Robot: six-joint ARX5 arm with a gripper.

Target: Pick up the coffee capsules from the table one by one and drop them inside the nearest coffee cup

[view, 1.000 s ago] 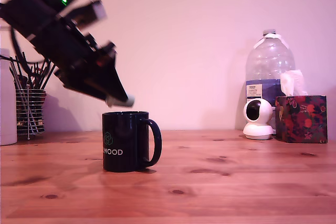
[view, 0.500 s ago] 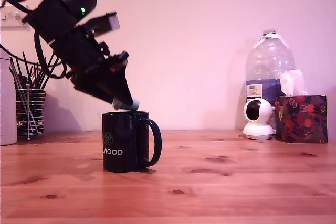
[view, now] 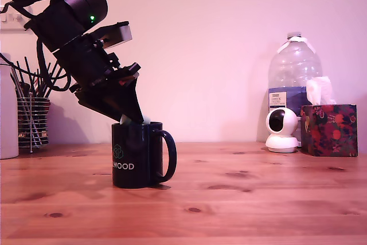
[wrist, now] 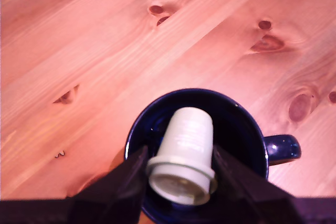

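Note:
A glossy black coffee cup with white "WOOD" lettering stands on the reddish-brown pine table, handle toward the exterior view's right. My gripper is tilted down with its tips right at the cup's rim, shut on a pale grey coffee capsule. In the wrist view the capsule hangs between the two dark fingers directly over the open mouth of the cup. In the exterior view only a small bit of the capsule shows above the rim.
A wire utensil holder and a white container stand at the back on the exterior view's left. A large water bottle, a small white camera and a floral tissue box stand at the back right.
The arm swung toward the exterior view's right and then lowered, bringing the held capsule from above the cup down to its rim.

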